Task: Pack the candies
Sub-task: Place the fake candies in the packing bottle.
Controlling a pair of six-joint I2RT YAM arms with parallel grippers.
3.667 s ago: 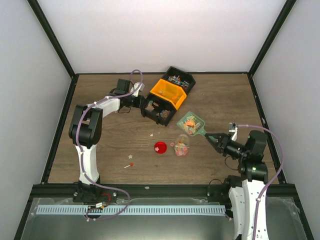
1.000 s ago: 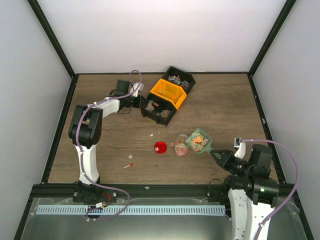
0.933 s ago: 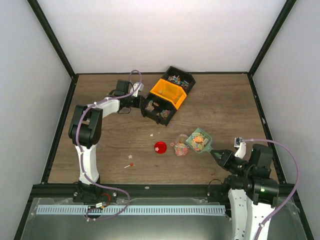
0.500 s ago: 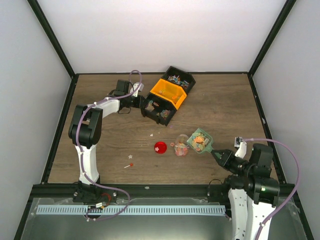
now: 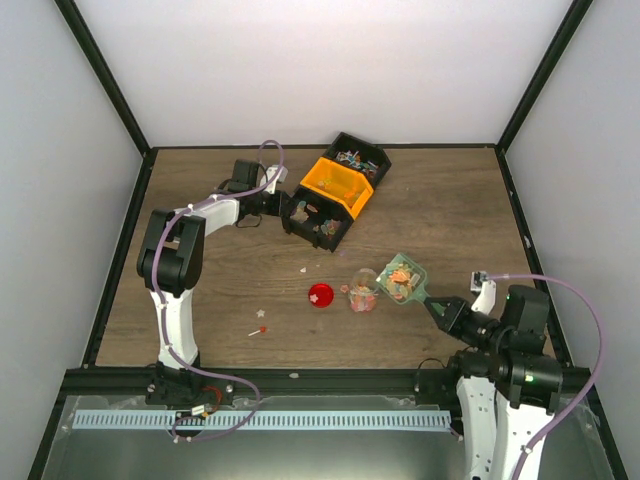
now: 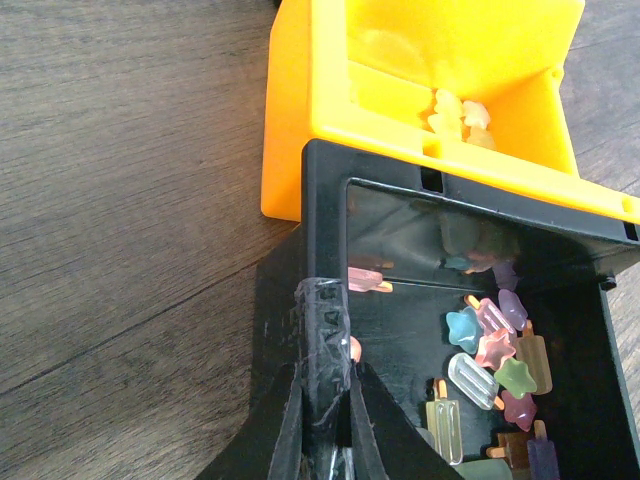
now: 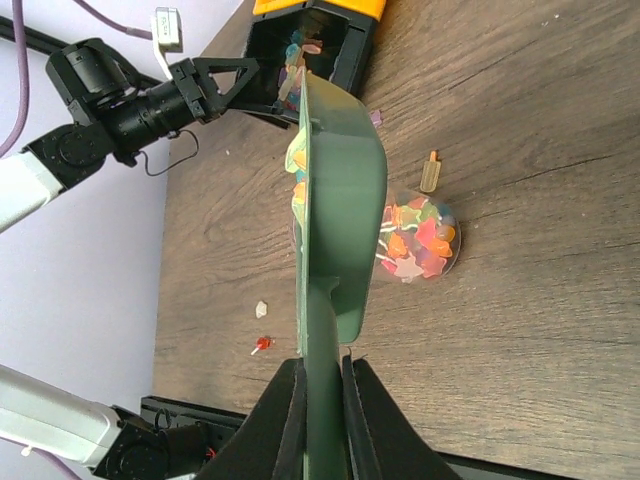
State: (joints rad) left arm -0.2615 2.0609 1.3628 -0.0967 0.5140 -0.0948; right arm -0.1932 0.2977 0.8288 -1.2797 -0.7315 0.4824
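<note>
My right gripper (image 5: 445, 310) (image 7: 322, 385) is shut on the handle of a green scoop (image 5: 402, 279) (image 7: 335, 230). The scoop is tilted, holds candies and hangs just right of a small clear jar (image 5: 363, 293) (image 7: 420, 236) partly filled with candies. My left gripper (image 5: 281, 205) (image 6: 325, 420) is shut on the wall of a black bin (image 5: 318, 222) (image 6: 325, 240) that holds several candies (image 6: 490, 360). An orange bin (image 5: 338, 185) (image 6: 400, 100) sits against it, with a few candies inside.
A round red lid (image 5: 320, 295) lies left of the jar. Loose candies lie on the table: a red one (image 5: 262, 329) (image 7: 262, 345), a pale one (image 5: 262, 312) (image 7: 261, 310), one stick (image 7: 431, 172) near the jar. A second black bin (image 5: 360, 158) stands behind the orange one.
My right gripper has brought the scoop from behind the jar down and right, then tilted it more steeply beside the jar. The left arm has not moved.
</note>
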